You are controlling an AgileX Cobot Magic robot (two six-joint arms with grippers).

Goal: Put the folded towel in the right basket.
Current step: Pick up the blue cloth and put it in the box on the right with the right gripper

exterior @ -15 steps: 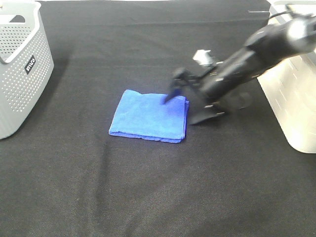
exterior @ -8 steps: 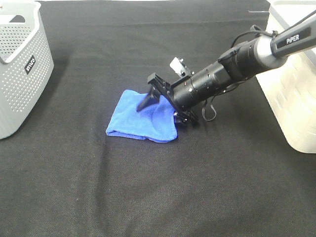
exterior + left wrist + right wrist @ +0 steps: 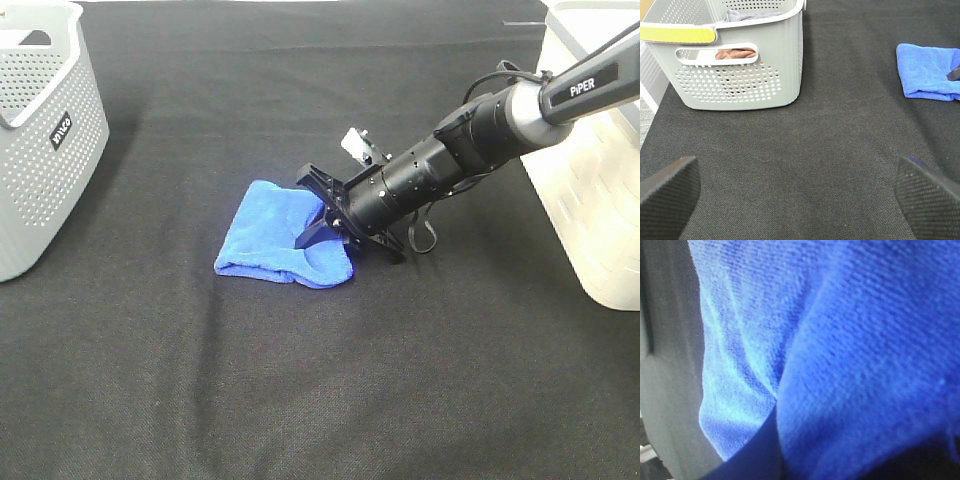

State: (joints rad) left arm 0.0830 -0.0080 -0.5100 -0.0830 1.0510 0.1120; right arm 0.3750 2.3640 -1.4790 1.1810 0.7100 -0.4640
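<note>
Blue terry-cloth folded towel lies approx mid-scene on the black cloth. Left part is flat; right side is rucked up into a hump w/ a deep crease. Cream solid-walled plastic basket stands upright at far right, partly cropped, well apart from towel.

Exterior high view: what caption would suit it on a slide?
Right gripper presses into the bunched blue towel on a black table, between a grey basket and a white basket.
</note>
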